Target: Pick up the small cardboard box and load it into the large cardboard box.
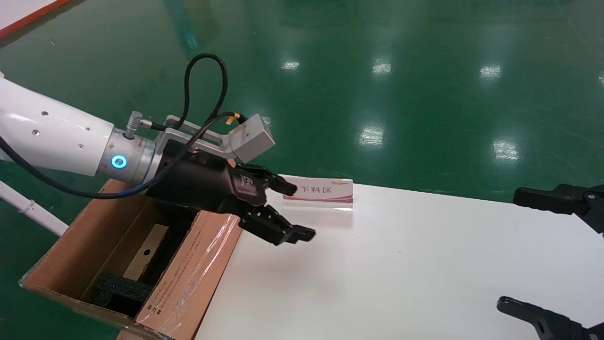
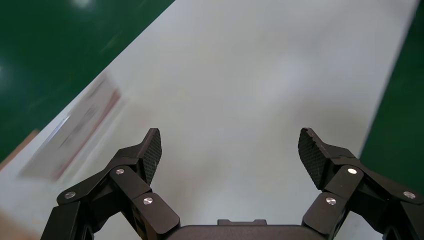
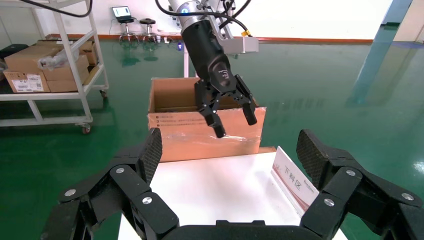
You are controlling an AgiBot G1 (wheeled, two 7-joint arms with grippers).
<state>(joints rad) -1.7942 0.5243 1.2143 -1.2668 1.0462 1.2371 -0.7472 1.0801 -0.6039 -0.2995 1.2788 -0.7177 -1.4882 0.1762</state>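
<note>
My left tool (image 1: 292, 210) hangs open and empty over the desk (image 1: 401, 264) beside the large cardboard box (image 1: 188, 278), right tool (image 3: 230, 150) open too, and with the small cardboard box nowhere in view, I risk grasping air.

Head camera looks down on the white table (image 1: 401, 264); the left wrist camera faces it closely, the right one looks across at the left arm.

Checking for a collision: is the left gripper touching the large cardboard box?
Apart. The right wrist view shows the open left gripper hanging in front of the large cardboard box, fingers off its wall.
</note>
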